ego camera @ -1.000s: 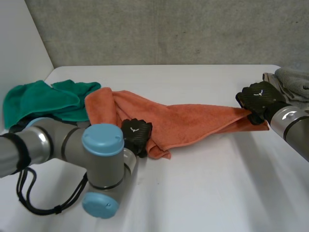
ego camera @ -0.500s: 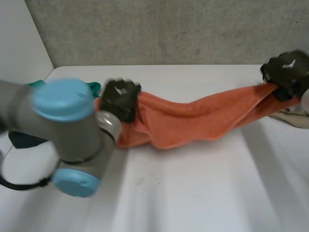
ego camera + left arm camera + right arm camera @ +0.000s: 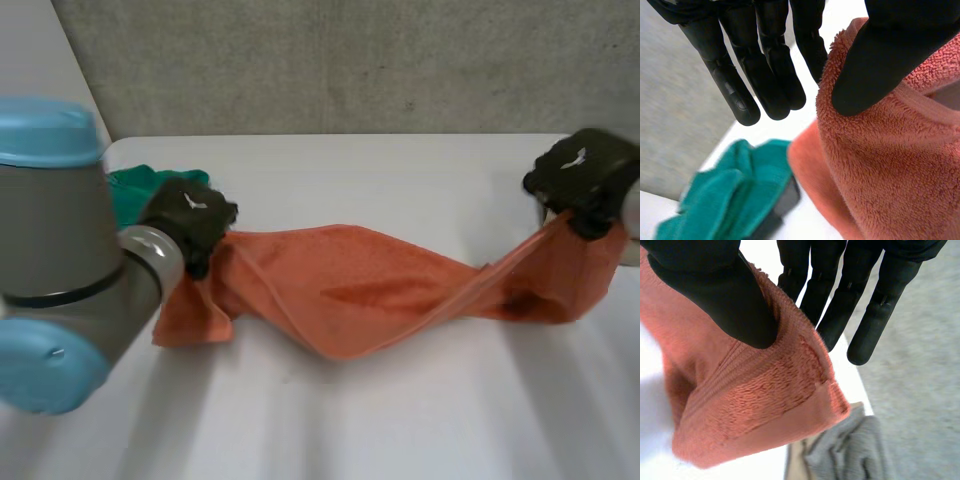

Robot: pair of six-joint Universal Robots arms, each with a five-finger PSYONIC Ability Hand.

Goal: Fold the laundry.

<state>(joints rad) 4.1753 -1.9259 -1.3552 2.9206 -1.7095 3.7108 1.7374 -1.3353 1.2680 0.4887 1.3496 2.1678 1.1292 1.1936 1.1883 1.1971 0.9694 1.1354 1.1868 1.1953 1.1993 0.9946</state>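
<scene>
Left hand (image 3: 190, 215) pinches towel (image 3: 350, 290) at 9 o'clock end, right hand (image 3: 582, 178) at 3 o'clock end. Held apart, likely to spread it. Middle sags to table (image 3: 400, 430).

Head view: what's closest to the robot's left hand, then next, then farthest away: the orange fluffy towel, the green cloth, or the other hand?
1. Orange terry towel: pinched in the left hand itself, at one end.
2. Green terry cloth: just behind the left hand, on the left side.
3. Right hand: far over on the right, holding the towel's other end.
</scene>
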